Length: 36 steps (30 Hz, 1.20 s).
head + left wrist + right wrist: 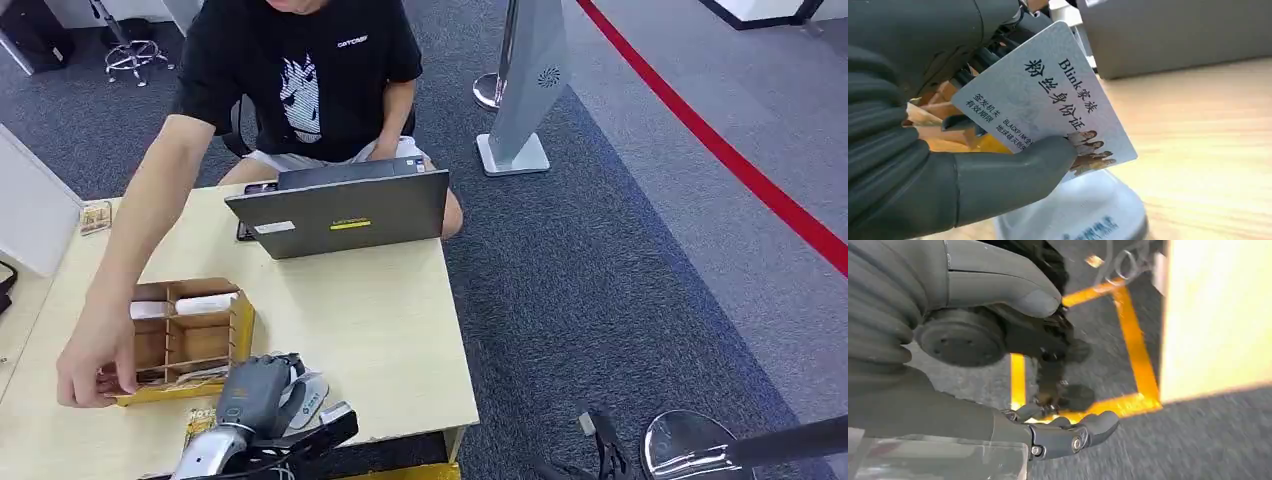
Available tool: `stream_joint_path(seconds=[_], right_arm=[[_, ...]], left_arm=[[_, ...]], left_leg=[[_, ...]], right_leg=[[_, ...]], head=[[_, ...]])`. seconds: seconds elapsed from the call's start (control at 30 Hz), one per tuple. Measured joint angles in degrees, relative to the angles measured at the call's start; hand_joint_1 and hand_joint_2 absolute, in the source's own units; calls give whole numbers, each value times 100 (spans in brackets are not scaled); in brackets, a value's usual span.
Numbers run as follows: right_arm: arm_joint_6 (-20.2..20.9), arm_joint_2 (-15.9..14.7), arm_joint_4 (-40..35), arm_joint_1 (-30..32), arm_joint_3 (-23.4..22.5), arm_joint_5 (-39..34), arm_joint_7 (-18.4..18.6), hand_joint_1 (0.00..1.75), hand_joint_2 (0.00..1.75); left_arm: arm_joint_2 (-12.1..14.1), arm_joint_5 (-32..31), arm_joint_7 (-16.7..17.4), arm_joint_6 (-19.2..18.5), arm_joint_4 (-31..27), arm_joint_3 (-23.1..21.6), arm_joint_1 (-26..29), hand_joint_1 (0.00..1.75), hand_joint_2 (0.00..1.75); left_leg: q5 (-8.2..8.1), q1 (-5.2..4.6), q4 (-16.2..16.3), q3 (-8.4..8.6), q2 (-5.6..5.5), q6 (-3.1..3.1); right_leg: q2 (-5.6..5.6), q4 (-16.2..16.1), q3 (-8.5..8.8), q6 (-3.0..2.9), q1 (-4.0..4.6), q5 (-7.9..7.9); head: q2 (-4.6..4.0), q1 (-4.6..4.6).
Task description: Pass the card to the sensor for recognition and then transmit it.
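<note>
At the near edge of the pale wooden surface (400, 330), we see the left robot hand (262, 392) grasping the card (1048, 97), a white printed one with dark characters and a small group photo at one corner. In the left wrist view its thick grey thumb presses the card's face while darker fingers (965, 75) back it from behind, and the card is tilted just above the sensor (1083, 215), a rounded white reader lying flat on the surface. In the head view we find that sensor (310, 400) partly under the hand, just right of the card box (190, 335), a yellow-edged wooden organiser with several compartments, some holding white cards.

A person in a black printed T-shirt (310, 70) sits at the far side of the surface and reaches an arm along its left part; the person's hand (95, 365) touches the near left corner of the card box. A grey laptop (345, 210) stands open at the far edge, its lid's back toward us.

The right robot hand (1068, 432) hangs over grey carpet (1148, 450) marked with yellow tape (1133, 335); its fingers are loosely curved, apart and grasping nothing.
</note>
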Motion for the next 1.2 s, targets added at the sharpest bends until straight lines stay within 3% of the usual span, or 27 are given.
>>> stream_joint_path(seconds=[0.33, 0.4, 0.47, 0.53, 0.6, 0.67, 0.77, 0.8, 0.9, 0.93, 1.0, 1.07, 1.13, 1.17, 1.2], right_arm=[[-568, 37, -698, 47, -651, -2121, -538, 0, 175], [-559, 39, -949, 176, -631, -2830, -886, 0, 175], [-573, 104, -2354, 1404, -46, -3335, -2036, 0, 175], [-1403, 299, -4062, 3337, 937, -3245, -2978, 0, 175], [-1760, 308, -4932, 4563, 2189, -3333, -3143, 0, 175], [-1856, 291, -5660, 5245, 3748, -3525, -3108, 0, 175], [-1936, 284, -6516, 6030, 4980, -3599, -3067, 0, 175], [-1700, 248, -6702, 6189, 5186, -3433, -3027, 0, 175], [-628, -305, -6710, 6071, 5540, -3083, -3110, 0, 175], [-498, -455, -6686, 6045, 5578, -3097, -3176, 0, 175], [-678, -852, -6556, 5944, 5681, -3250, -3397, 0, 175], [-1247, -1453, -6360, 5700, 5983, -3466, -3635, 0, 175], [-1477, -2319, -6075, 4781, 6664, -3396, -3385, 0, 175], [-1395, -2616, -5884, 4345, 7115, -3424, -3188, 0, 175], [-1346, -2687, -5728, 4066, 7373, -3539, -3068, 0, 175]], left_arm=[[164, 153, -70, -31, -797, -4, 96, 175, 175], [188, 230, 44, 0, -797, -2, 56, 175, 175], [190, 245, 308, 40, -804, 96, 35, 175, 175], [179, 247, 339, -76, -808, 297, 42, 175, 175], [197, 192, 321, -153, -773, 521, 47, 175, 175], [155, 123, 321, -149, -743, 599, 50, 175, 175], [81, -4, 413, -142, -738, 708, 155, 175, 175], [63, -22, 346, -211, -732, 728, 185, 175, 175], [-3, -55, 146, -391, -463, 717, 3, 175, 175], [-35, -57, 146, -393, -382, 712, -61, 175, 175], [-81, -48, 175, -393, -189, 708, -185, 175, 175], [-85, -11, 223, -385, -39, 706, -225, 175, 175], [-85, 77, 247, -411, 22, 704, -263, 175, 175], [-87, 129, 249, -456, 66, 702, -326, 175, 175], [-94, 164, 249, -481, 86, 699, -370, 175, 175]], left_leg=[[1, -1, 1, 0, -1, 0], [1, -5, 6, 9, -2, 1], [-12, -25, 6, 10, -100, 21], [-19, -8, -2, 2, -265, 16], [-43, 18, -10, -2, -192, -24], [-64, 16, -14, 28, -76, -46], [-75, 23, -15, 54, -46, -46], [-75, 21, -15, 57, -47, -46], [-74, 22, -11, 59, -43, -44], [-75, 19, -10, 63, -44, -43], [-73, 18, -9, 62, -44, -39], [-74, 15, -9, 62, -20, -36], [-72, 29, -8, 59, 55, -35], [-69, 23, -3, 63, 69, -28], [-61, 22, -4, 60, 58, -13]], right_leg=[[-3, 0, 3, 0, -1, 2], [-4, -1, -3, -1, -4, 3], [-92, 0, 12, 43, -29, -62], [-259, 9, 106, 14, -15, -118], [-184, 8, 71, -18, 15, -97], [-72, 9, 46, -30, 15, -93], [-48, 9, 57, -41, 19, -100], [-48, 9, 58, -41, 18, -100], [-41, 2, 53, -36, 18, -90], [-42, 2, 66, -35, 16, -90], [-41, -6, 82, -25, 16, -82], [-11, -6, 79, -14, 13, -73], [58, -21, 48, -20, 24, -32], [76, -21, 46, -12, 19, -29], [65, -21, 51, 2, 19, -38]], head=[[0, -2], [-2, -2], [-2, -26], [0, 19], [0, 59], [0, 33], [-2, -7], [-2, -4], [0, -7], [-2, -4], [0, 11], [-2, 2], [0, 22], [0, 29], [-2, 13]])
